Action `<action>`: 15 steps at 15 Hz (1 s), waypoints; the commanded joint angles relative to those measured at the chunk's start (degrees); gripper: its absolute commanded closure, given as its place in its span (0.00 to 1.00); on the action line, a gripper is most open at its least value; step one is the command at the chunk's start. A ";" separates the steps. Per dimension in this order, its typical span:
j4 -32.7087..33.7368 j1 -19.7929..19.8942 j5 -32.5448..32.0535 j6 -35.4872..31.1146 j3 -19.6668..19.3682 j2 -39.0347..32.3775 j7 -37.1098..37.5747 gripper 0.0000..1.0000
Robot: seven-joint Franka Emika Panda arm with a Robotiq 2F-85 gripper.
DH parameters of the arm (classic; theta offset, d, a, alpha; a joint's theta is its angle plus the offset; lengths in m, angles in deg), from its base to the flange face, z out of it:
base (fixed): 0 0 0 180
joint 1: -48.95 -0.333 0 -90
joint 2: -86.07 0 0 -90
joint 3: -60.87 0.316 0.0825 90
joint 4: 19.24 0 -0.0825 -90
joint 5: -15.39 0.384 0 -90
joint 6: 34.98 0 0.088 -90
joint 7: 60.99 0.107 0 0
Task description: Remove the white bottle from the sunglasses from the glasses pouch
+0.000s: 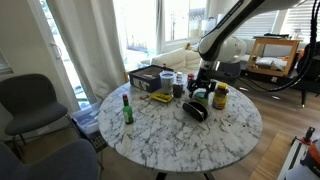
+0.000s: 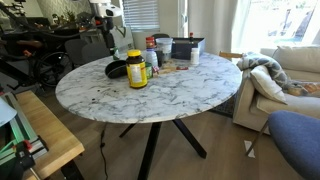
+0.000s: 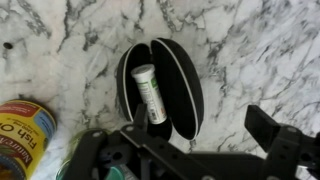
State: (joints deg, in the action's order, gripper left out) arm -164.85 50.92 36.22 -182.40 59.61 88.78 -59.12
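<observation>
The glasses pouch (image 3: 175,85) is a black oval case lying open on the marble table. The white bottle (image 3: 150,92) lies inside its left half, a small whitish tube with green print. My gripper (image 3: 205,130) hovers just above the pouch and is open. One finger is at the bottle's near end and the other is out to the right over bare marble. Both exterior views show the pouch (image 1: 195,110) (image 2: 117,69) with the gripper (image 1: 203,88) (image 2: 113,45) right above it. The bottle is too small to make out there.
A jar with a yellow lid (image 1: 220,96) (image 2: 137,68) (image 3: 25,125) stands close beside the pouch. A green glass bottle (image 1: 127,108) stands near the table edge. A dark box with blue trim (image 1: 150,78) and several small containers (image 2: 155,50) sit at the back.
</observation>
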 commanded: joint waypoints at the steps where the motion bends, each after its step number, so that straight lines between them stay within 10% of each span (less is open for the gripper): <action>1: 0.05 -0.35 0.15 0.44 -0.32 0.34 -0.34 0.00; 8: -0.56 1.45 -31.16 -8.42 -0.55 -3.26 24.21 0.07; 11: -0.34 0.53 -32.95 -5.53 -0.49 -3.67 25.04 0.26; 15: -0.12 -0.18 -32.08 -3.33 -0.18 -3.86 22.89 0.16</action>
State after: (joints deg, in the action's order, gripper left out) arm -165.43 51.31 4.86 -187.89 59.49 85.31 -35.48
